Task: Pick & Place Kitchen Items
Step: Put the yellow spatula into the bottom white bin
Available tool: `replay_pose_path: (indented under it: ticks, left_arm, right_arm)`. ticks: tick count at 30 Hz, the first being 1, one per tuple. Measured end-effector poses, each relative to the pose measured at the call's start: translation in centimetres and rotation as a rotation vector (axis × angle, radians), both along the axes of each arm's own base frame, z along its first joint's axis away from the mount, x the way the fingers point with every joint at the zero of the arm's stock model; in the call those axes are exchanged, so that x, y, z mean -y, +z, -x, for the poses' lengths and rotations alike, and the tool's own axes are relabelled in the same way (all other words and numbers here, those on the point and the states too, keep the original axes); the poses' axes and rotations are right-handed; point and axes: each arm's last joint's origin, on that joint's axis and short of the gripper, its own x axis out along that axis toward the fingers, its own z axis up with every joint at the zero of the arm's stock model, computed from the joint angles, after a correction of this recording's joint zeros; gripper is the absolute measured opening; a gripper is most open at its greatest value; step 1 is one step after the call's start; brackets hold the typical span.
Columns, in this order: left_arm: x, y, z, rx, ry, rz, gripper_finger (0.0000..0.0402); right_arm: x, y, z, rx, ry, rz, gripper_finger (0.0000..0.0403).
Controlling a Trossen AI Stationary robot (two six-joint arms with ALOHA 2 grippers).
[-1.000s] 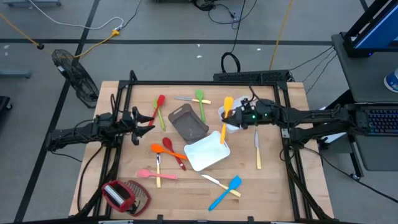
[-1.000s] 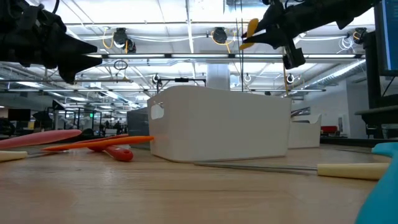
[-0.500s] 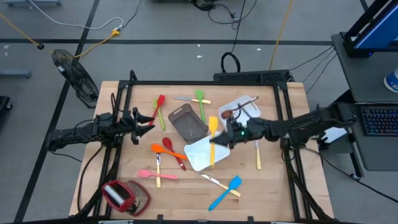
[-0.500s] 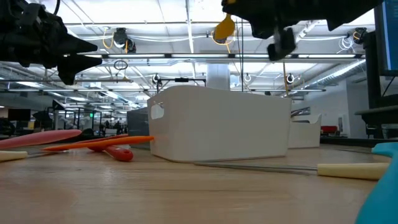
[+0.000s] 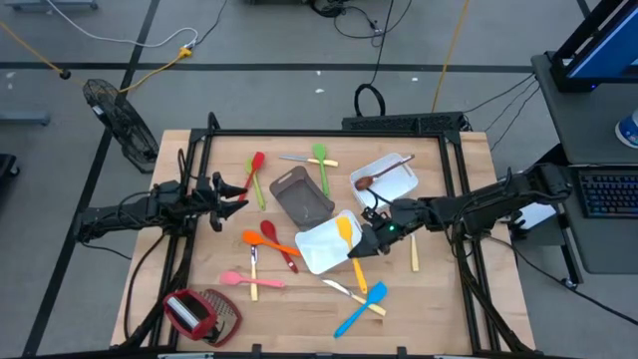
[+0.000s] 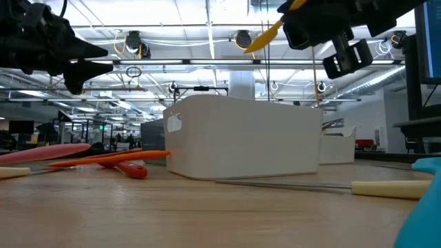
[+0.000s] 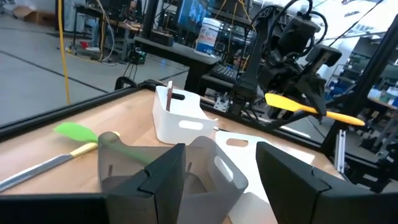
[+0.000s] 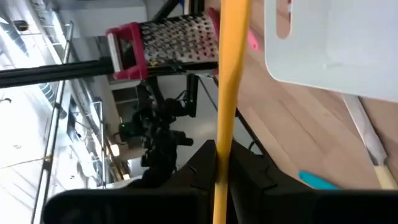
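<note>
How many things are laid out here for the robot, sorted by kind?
Rectangular plastic trays, white or grey-brown: 3
Colourful plastic spoons and spatulas: 8, counting the yellow spatula held by the right end effector
Pale-handled metal cutlery: 4
Brown wooden spoon: 1
Red-and-wire-mesh grater: 1
Total: 17

My dark right gripper (image 5: 365,246) carried a yellow spatula (image 5: 348,237) over the white tray (image 5: 317,251). Beside that tray lay an orange spoon (image 5: 261,240), a red spoon (image 5: 276,241) and a blue spatula (image 5: 361,308) on the pale wooden desk (image 5: 289,309).
</note>
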Motion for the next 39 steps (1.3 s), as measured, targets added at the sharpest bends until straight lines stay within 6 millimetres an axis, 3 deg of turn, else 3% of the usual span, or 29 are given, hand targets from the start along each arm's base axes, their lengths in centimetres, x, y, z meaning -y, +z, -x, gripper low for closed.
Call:
replay_pose_path:
  ticks: [11, 28, 39]
  left_arm:
    - [0.0, 0.0, 0.0, 0.02, -0.002, 0.098, 0.0202]
    - [0.0, 0.0, 0.0, 0.026, -0.003, 0.136, 0.0202]
    - [0.0, 0.0, 0.0, 0.025, -0.004, 0.136, 0.0202]
  right_arm:
    - [0.7, 1.2, -0.4, 0.16, -0.021, 0.049, 0.0025]
    - [0.7, 1.3, -0.5, 0.174, -0.046, 0.055, 0.0025]
    - [0.9, 0.9, -0.5, 0.083, -0.077, -0.03, 0.0025]
